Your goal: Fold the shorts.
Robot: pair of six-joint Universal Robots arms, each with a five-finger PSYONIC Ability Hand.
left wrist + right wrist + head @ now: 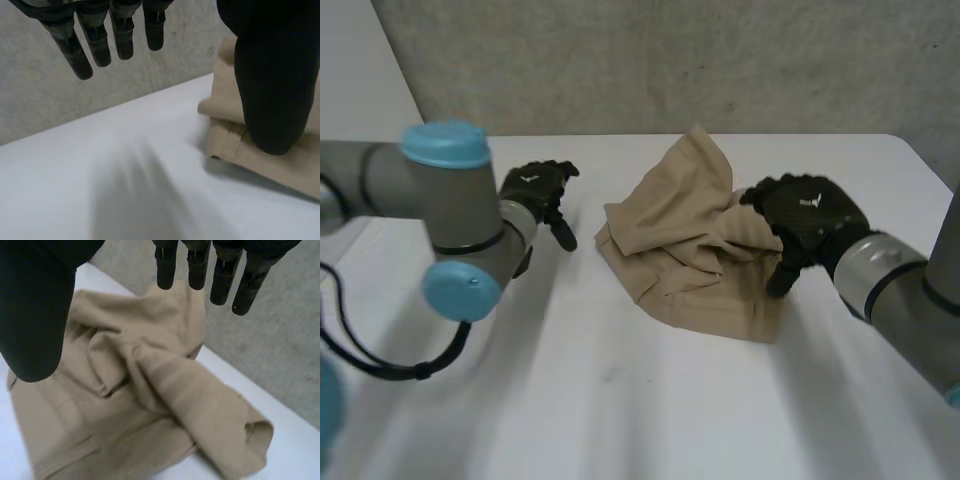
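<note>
the shorts [690, 240] lie crumpled on the table [620, 400], toward 1 o'clock of its middle. they look light, soft and limp, so a stitched hem or corner seems the surest hold. the left hand [538, 190] is apart at their 9 o'clock, fingers straight and empty. the right hand [810, 215] is at their 3 o'clock edge, fingers loose, gripping nothing. the folds hide the waistband.

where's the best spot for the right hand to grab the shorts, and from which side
Probably the loose leg end of the shorts, on their wall side. It bunches into a raised roll with an open hem, so fingers can close round it. The right hand, open over the cloth's right part, could come in from the right.
</note>
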